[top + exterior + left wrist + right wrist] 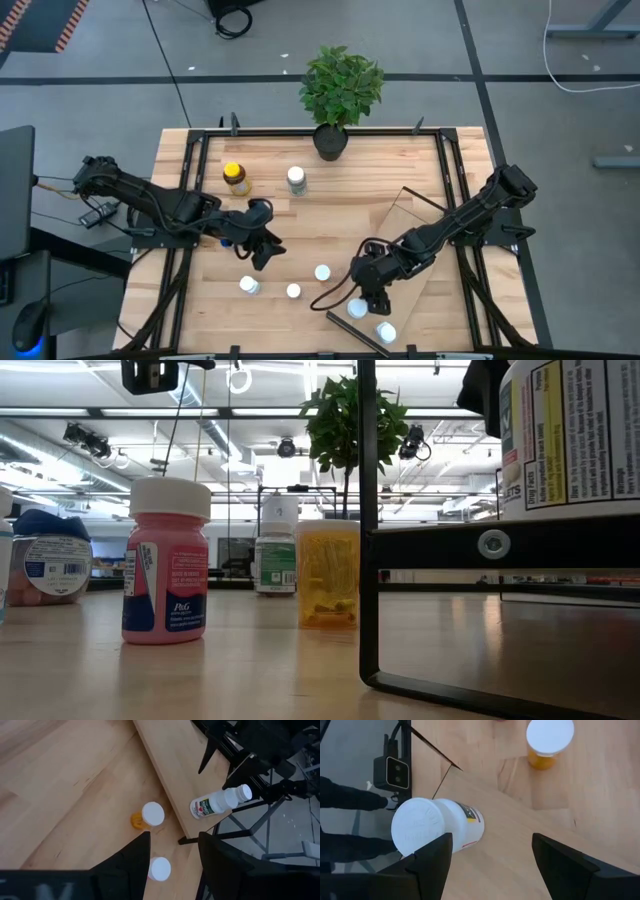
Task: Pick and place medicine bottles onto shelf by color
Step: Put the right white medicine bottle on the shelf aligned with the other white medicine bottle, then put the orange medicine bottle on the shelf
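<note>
The shelf (425, 290) is a raised light-wood board with dark trim on the table's right side. Two white bottles (358, 309) (386, 331) stand on it near its front edge. My right gripper (365, 288) hovers open over the shelf (520, 835), and one finger is close beside a white bottle (435, 827). My left gripper (264, 248) is open above the table's middle, over a white-capped pink bottle (160, 868) and a white-capped amber one (150, 815). The yellow-capped amber bottle (236, 178) and a white bottle (296, 180) stand farther back. A blue-capped bottle (45, 550) sits at the left.
A potted plant (338, 95) stands at the table's far edge. One more white-capped bottle stands on the table in front of the left gripper. The shelf's black leg (366, 540) rises near the low camera. Black frame rails run along the table's left and right sides.
</note>
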